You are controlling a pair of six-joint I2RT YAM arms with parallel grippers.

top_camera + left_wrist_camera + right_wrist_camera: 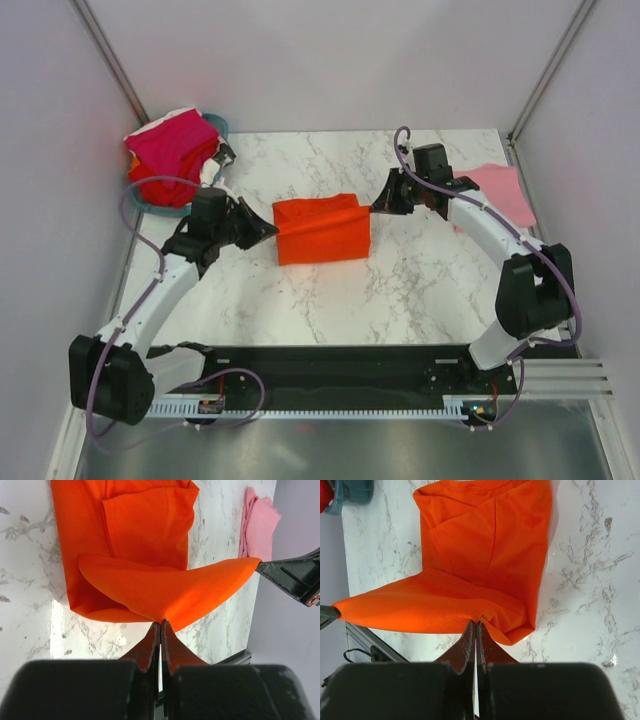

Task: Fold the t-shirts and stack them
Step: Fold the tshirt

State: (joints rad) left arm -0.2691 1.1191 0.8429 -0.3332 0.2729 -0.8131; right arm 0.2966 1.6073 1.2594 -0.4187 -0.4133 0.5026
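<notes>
Fig.: top view w/ both wrist views. My L fingers [268,232] are closed, pinching the L end of a raised fold of the orange-red t-shirt [322,232]. My R fingers [379,206] are closed likewise on the fold's R end. Btwn the two pinch points the cloth spans as a stretched band clear of the bench [420,275]. The rest of the shirt lies flat beneath it at bench ctr, w/ a panel folded in over the body (wrist views). In the L wrist view the tip of my R fingers shows at the band's far end; the R wrist view shows the tip of my L fingers the same way. The pink t-shirt [502,190] lies flat at the R rear of the bench, well apart from the orange one, partly hidden by my R arm in the top view. The magenta and red t-shirts [172,150] are heaped in the teal basket [219,124] at the L rear corner, w/ white cloth showing at the heap's back edge.
</notes>
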